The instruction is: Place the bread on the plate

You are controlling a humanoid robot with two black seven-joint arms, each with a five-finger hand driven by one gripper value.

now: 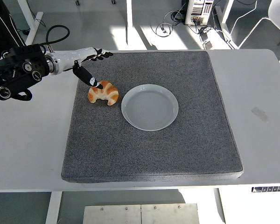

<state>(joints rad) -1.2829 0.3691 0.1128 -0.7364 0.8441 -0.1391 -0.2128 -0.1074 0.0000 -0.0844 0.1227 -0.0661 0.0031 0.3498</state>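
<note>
A golden croissant (pixel 104 93) lies on the grey mat (pixel 149 140), just left of the empty white plate (pixel 150 107). My left hand (pixel 90 66) comes in from the left edge and hovers over the croissant's far side. Its fingers are spread and hold nothing. The thumb (pixel 87 76) points down, its tip close to the croissant's top. The other fingers (pixel 101 54) reach out above the mat's far left corner. The right arm is out of view.
The mat lies on a white table (pixel 261 93). A small piece of tape (pixel 260 114) sits on the table at the right. Table legs, cables and a chair stand on the floor behind.
</note>
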